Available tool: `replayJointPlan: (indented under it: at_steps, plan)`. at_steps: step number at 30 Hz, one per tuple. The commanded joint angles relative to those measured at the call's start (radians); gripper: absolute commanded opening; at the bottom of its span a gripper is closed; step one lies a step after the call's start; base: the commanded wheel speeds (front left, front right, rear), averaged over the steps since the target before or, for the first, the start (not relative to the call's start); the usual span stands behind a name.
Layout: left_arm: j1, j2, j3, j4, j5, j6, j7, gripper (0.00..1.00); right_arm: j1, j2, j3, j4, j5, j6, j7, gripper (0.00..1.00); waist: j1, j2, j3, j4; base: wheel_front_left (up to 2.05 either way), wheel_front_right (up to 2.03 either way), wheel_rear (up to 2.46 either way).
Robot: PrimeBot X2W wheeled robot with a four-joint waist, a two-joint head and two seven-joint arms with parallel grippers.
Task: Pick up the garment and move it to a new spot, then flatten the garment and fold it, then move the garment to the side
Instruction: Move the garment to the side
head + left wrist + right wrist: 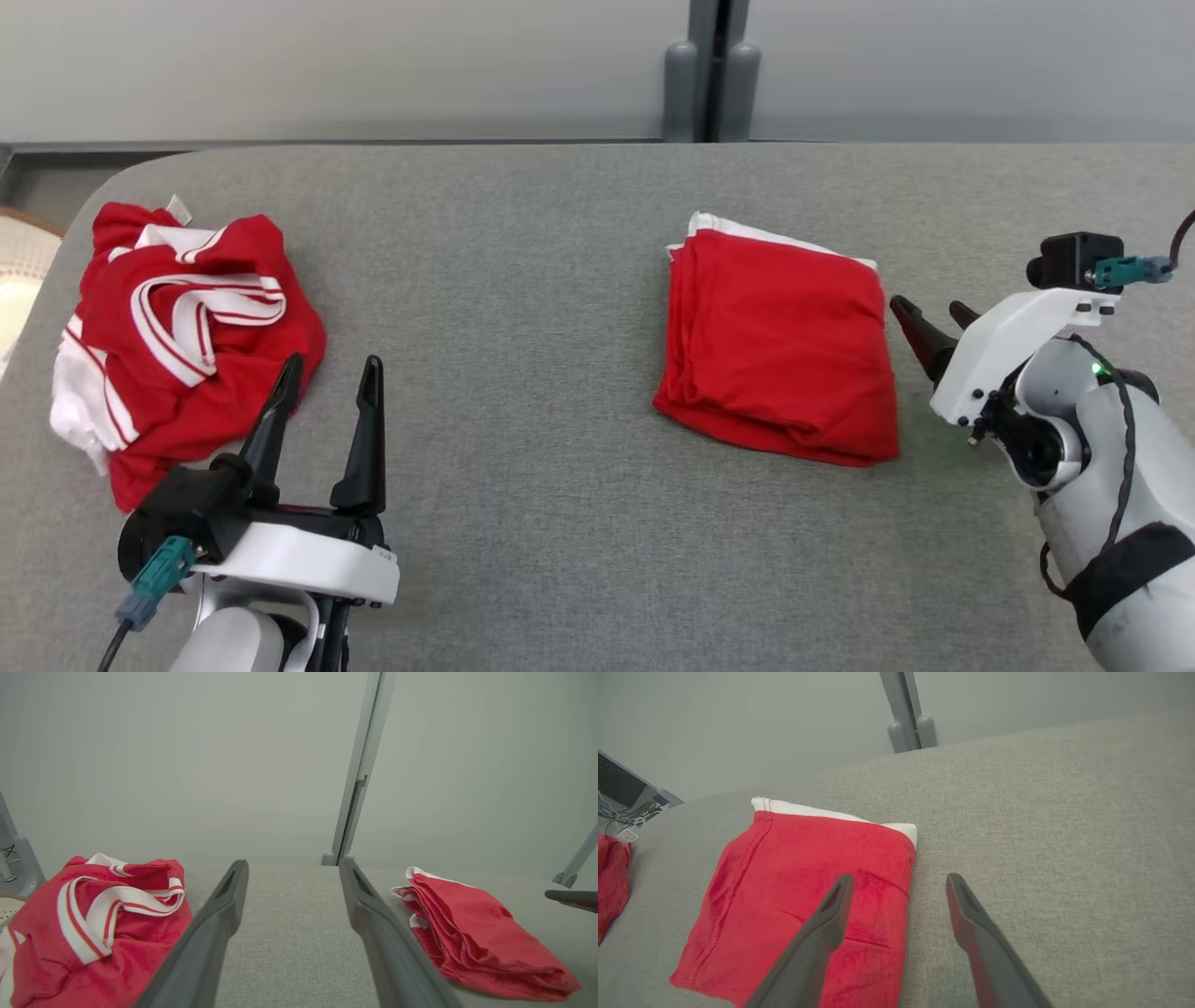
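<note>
Folded garment: I see a red folded garment (780,350) lying flat on the table (523,280), right of centre in the head view. A white layer peeks out along its upper edge. In the left wrist view it sits at the lower right (472,933), and in the right wrist view at the lower left (784,882).
Crumpled garment: a second red garment with white striped trim (187,355) lies bunched at the left of the head view, well apart from the folded one. It is at the lower left of the left wrist view (93,933), and a red corner of it shows at the left edge of the right wrist view (612,882).
Right gripper: my right gripper (926,306) is just beside the folded garment's right edge, fingers apart and holding nothing. In its own view (900,877) one finger crosses the red cloth and the other crosses bare table (1064,835). I cannot tell whether it touches the cloth.
Left gripper: my left gripper (333,369) is at the lower left of the head view, fingers spread and empty. One tip overlaps the crumpled garment's lower right edge. Bare table (289,933) shows between the fingers in its own view (293,863).
Table: grey woven cover, with a rounded corner at the upper left of the head view.
Background: a pale wall (327,65) and a grey post (714,75) stand at top centre. Cables (626,812) show at the upper left of the right wrist view.
</note>
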Motion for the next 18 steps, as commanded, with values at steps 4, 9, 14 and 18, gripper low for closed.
replayJointPlan:
  at_steps: [4, 9, 14, 18]
  plan:
    - [-0.042, -0.003, -0.002, 0.017, -0.005, -0.016, -0.004, 1.0, -0.058, -0.017, -0.006, 0.109, 0.028, 0.0, 0.075, 1.0, 0.0, 0.0, 0.063, 0.076, 0.0, 0.0, 0.0]
    - [-0.063, -0.01, -0.005, 0.039, -0.006, -0.024, -0.012, 1.0, -0.091, -0.011, -0.005, 0.212, 0.054, 0.0, 0.126, 1.0, 0.0, 0.0, 0.085, 0.103, 0.0, 0.0, 0.0]
    - [-0.068, -0.014, -0.006, 0.053, -0.005, -0.029, -0.015, 1.0, -0.089, 0.007, 0.007, 0.246, 0.09, 0.0, 0.129, 1.0, 0.0, 0.0, 0.088, 0.107, 0.0, 0.0, 0.0]
    - [-0.072, -0.013, -0.009, 0.062, 0.0, -0.032, -0.02, 1.0, -0.084, 0.013, 0.033, 0.233, 0.126, 0.0, 0.111, 0.0, 0.0, 0.0, 0.078, 0.092, 0.0, 0.0, 0.0]
